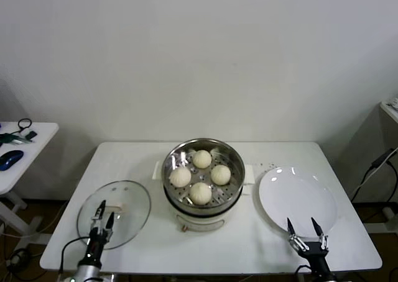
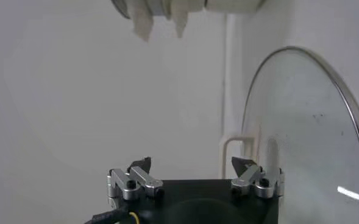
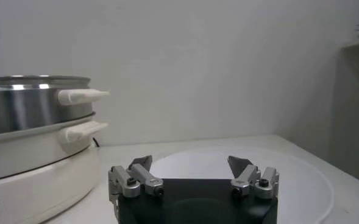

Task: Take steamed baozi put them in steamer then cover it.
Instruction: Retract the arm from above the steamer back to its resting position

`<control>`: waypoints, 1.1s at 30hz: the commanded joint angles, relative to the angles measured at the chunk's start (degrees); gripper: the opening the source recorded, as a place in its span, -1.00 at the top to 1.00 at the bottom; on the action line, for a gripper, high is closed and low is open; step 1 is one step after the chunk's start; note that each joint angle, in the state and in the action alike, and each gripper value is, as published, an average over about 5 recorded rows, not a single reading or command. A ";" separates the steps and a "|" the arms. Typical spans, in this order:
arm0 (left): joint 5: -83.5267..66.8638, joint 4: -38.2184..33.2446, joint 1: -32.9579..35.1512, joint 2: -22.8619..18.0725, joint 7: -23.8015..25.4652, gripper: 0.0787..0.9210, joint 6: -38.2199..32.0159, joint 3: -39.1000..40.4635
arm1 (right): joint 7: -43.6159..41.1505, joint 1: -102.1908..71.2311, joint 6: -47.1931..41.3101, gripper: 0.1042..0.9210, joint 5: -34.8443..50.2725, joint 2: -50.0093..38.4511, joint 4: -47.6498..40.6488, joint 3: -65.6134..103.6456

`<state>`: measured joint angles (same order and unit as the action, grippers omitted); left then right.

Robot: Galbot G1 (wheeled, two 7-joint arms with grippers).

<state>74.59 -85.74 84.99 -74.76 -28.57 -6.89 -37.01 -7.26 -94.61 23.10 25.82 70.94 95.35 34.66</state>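
White tabletop (image 1: 261,232). Steamer (image 1: 203,202) at centre, uncovered, w/ four steamed baozi (image 1: 200,192) on perforated tray. Empty white plate (image 1: 298,198) just right of it; glass lid (image 1: 127,210) flat at left. Left gripper (image 1: 103,215) over lid's near edge, jaws released. Right gripper (image 1: 303,225) at plate's near rim, jaws released.

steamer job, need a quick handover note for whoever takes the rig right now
Left hand: open, holds nothing, low at the near edge over the glass lid.
Right hand: open, holds nothing, at the near rim of the white plate.
Steamer: mid-table, all four steamed baozi on its tray.
Done: loading; the plate holds nothing.
Left: lift the lid, which lies flat left of the steamer, and cover it.
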 commanded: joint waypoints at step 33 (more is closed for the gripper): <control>-0.98 9.10 -7.75 1.44 1.68 0.75 0.56 0.57 | 0.14 -0.40 0.15 -0.76 -2.71 2.67 0.08 0.07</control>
<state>73.34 -77.55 78.07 -73.26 -26.55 -6.10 -36.46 -7.28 -95.00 23.26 23.27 73.51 95.50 34.66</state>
